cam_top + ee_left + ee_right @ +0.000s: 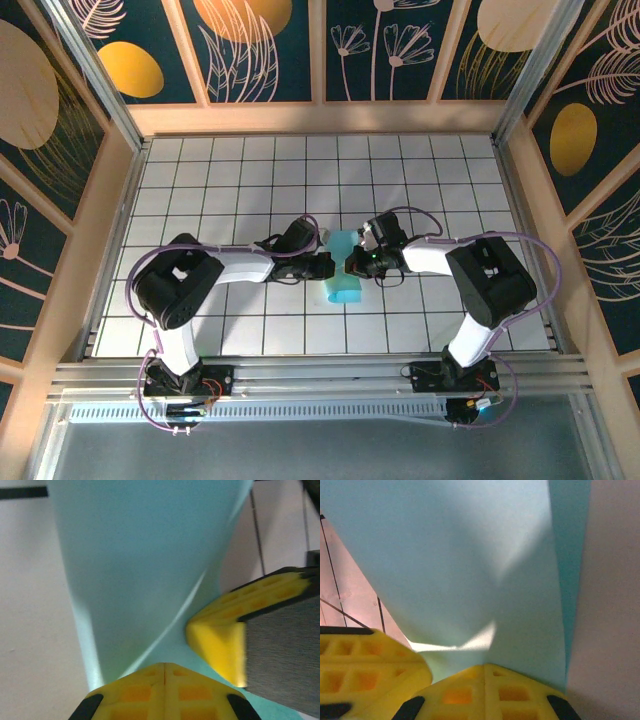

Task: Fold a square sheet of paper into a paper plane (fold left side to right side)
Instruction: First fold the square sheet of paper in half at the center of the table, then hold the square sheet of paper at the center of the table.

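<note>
Light-blue square sheet of paper (347,291), table (250,330) centre | left gripper (326,264) at its 9 o'clock, clamped on it | right gripper (353,264) at 3 o'clock, clamped likewise

Both arms rise from their bases, bend sharply at the elbows and reach inward with their forearms nearly level, so the wrists come together midway between them. The left gripper (326,264) and the right gripper (354,262) face each other, tips just beside one another. Each gripper has its yellow fingers (150,692) pressed flat together, pinching an edge of the square sheet of paper (140,555).
</note>
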